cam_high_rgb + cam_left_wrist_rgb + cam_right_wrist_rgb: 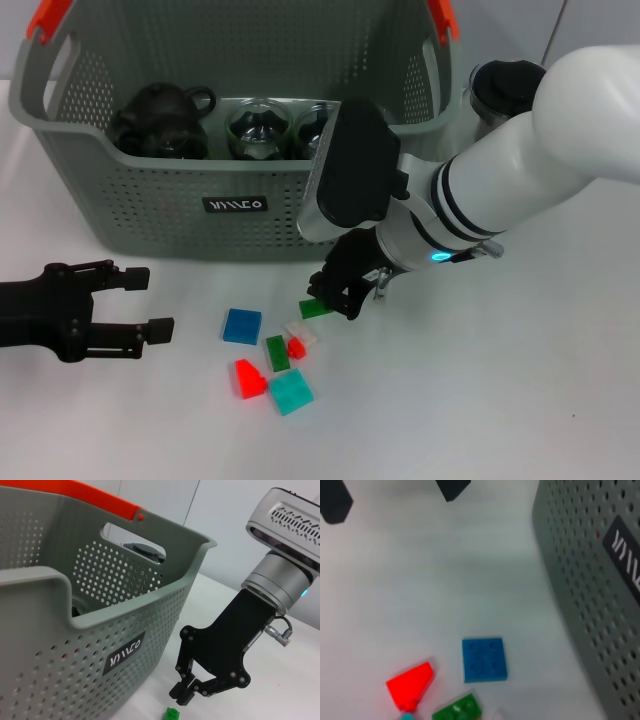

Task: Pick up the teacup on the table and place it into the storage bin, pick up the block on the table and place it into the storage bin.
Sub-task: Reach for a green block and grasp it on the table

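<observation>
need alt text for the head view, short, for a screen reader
The white right arm's black claw hangs over a small green block on the white table, in front of the large grey perforated storage bin holding dark teaware. More small blocks, blue, red and teal, lie nearby; the left black claw rests open at the table's left.

grey storage bin (150, 200) upright on white table (500, 400), coloured blocks (270, 355) before it.
</observation>
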